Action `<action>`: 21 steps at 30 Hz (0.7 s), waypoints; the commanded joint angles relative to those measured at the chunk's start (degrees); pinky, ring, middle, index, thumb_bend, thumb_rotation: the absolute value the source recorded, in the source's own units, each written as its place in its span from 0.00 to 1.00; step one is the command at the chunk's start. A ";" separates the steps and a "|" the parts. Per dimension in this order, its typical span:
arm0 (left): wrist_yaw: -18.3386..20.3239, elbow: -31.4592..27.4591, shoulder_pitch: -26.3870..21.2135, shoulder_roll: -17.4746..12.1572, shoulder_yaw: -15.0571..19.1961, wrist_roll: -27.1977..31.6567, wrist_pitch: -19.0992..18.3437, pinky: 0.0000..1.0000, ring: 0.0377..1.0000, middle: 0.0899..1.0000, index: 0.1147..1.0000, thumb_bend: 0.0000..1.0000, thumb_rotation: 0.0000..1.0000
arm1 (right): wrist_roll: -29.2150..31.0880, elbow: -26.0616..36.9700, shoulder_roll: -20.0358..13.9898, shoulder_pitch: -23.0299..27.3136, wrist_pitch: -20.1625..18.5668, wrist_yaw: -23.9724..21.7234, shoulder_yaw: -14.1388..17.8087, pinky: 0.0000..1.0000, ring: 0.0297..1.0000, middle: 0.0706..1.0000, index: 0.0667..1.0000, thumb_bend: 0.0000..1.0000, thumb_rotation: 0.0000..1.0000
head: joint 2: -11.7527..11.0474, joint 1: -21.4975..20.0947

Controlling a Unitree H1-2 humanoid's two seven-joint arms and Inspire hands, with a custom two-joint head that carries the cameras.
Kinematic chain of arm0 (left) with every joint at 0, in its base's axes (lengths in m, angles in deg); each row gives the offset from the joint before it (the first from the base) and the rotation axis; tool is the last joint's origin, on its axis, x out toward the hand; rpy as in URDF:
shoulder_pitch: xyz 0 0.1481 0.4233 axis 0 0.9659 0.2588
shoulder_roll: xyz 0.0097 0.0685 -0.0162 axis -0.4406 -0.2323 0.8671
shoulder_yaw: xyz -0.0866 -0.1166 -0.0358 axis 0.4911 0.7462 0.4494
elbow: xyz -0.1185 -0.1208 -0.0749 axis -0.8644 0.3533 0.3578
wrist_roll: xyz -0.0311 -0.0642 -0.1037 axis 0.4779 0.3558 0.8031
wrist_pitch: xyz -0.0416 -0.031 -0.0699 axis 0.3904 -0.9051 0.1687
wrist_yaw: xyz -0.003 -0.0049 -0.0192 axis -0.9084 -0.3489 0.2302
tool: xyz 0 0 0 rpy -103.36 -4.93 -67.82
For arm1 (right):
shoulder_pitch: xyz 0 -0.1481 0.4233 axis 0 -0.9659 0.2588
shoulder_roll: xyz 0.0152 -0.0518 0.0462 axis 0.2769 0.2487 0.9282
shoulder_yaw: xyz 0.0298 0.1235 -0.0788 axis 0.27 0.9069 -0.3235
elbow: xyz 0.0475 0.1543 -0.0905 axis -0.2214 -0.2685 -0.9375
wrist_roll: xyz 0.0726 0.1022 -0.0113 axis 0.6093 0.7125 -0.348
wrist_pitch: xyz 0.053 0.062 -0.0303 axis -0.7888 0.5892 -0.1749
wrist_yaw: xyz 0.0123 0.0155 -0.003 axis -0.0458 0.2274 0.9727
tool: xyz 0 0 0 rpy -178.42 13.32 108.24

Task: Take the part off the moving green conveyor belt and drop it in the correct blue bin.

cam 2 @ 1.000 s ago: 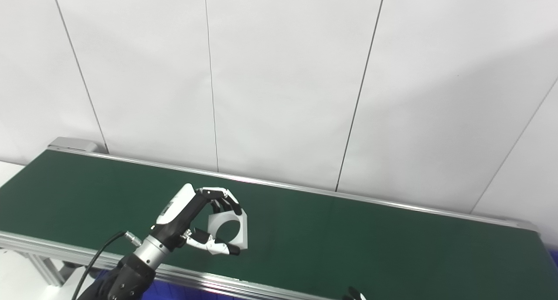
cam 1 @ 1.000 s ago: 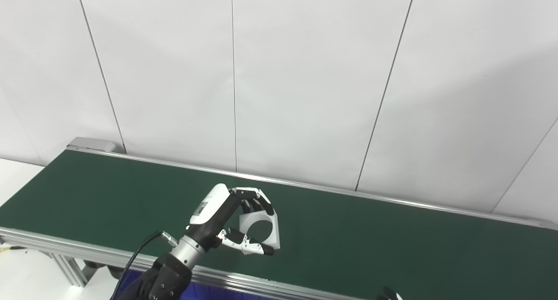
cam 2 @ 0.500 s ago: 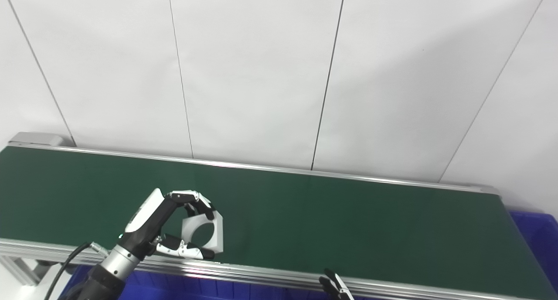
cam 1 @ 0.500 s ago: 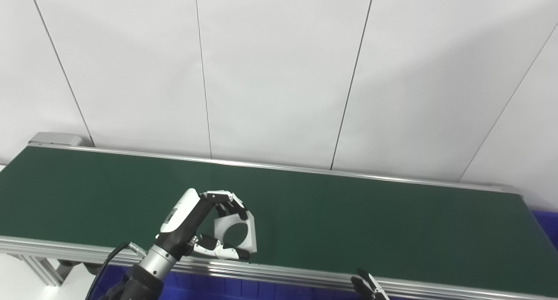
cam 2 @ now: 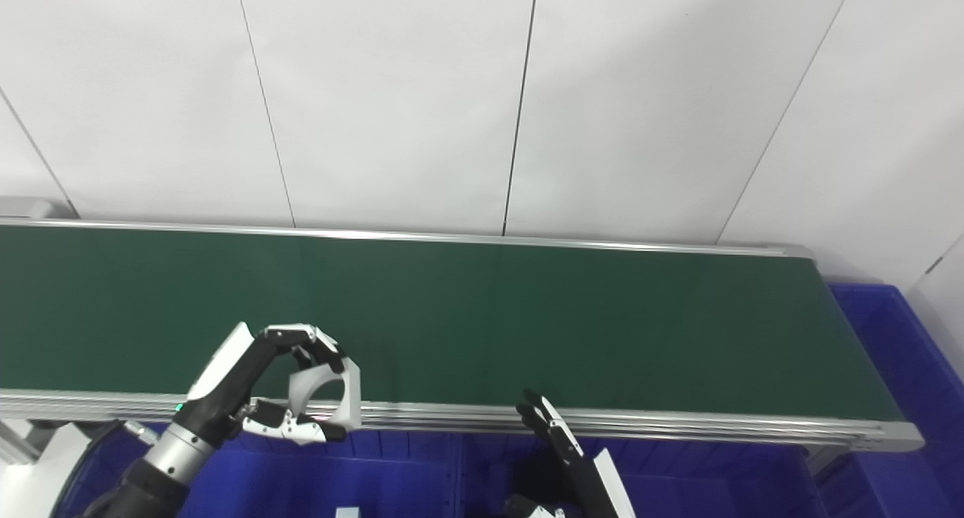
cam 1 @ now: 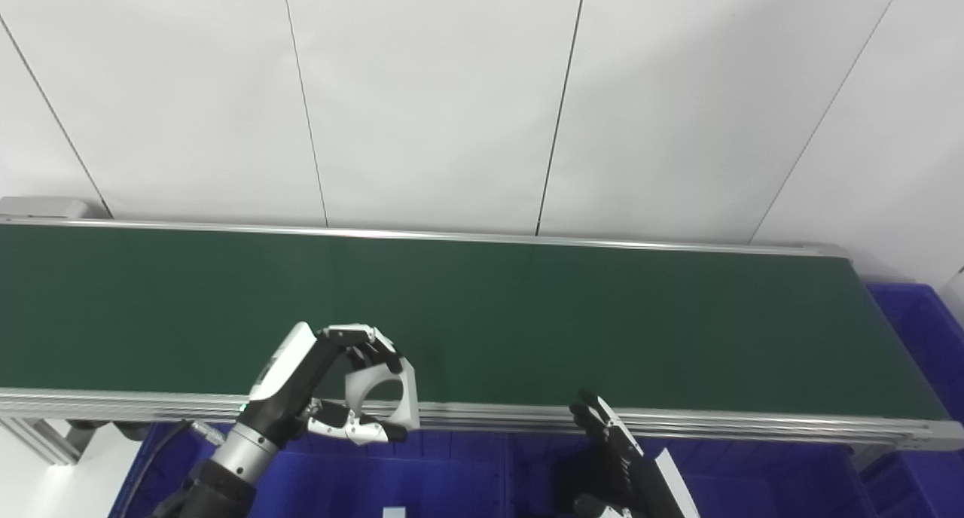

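My left hand (cam 1: 324, 386) is shut on a white part (cam 1: 384, 390), a flat block with a round hole through it, pinched between fingers above and thumb below. The part hangs upright over the near rail of the green conveyor belt (cam 1: 527, 307), just above the blue bin (cam 1: 444, 480) in front of the belt. In the right eye view the same hand (cam 2: 260, 394) and part (cam 2: 335, 397) show at lower left. My right hand (cam 1: 621, 465) sits low near the bottom edge over the bins, fingers stretched out and apart, holding nothing.
The belt's silver near rail (cam 1: 678, 420) runs across the picture. Another blue bin (cam 1: 915, 315) stands past the belt's right end. A small white item (cam 1: 392, 512) lies in the front bin. White wall panels stand behind the belt.
The camera has tilted down and turned right. My left hand has carried the part back from over the belt to its near rail, above the bins. My right hand has come further into view.
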 commanded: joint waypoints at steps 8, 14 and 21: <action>3.00 -4.65 2.02 -0.87 0.78 -0.09 -0.55 0.38 0.45 0.46 0.42 0.48 0.00 | 1.30 3.80 0.22 0.72 -0.89 -0.26 0.67 0.87 0.88 0.88 0.95 0.92 0.81 | 2.46 0.13; 6.99 -7.50 3.14 -1.14 0.59 -1.23 -4.19 0.35 0.42 0.47 0.45 0.47 0.00 | 1.84 4.98 0.26 0.51 -2.04 -0.61 0.85 0.88 0.88 0.88 0.94 0.93 0.80 | 3.44 0.33; 11.39 -8.89 2.45 -2.25 -0.51 -4.77 -6.20 0.34 0.43 0.47 0.44 0.47 0.00 | 3.12 6.09 0.04 0.54 -3.04 -1.73 1.00 0.90 0.89 0.89 0.95 0.90 0.78 | 5.21 0.77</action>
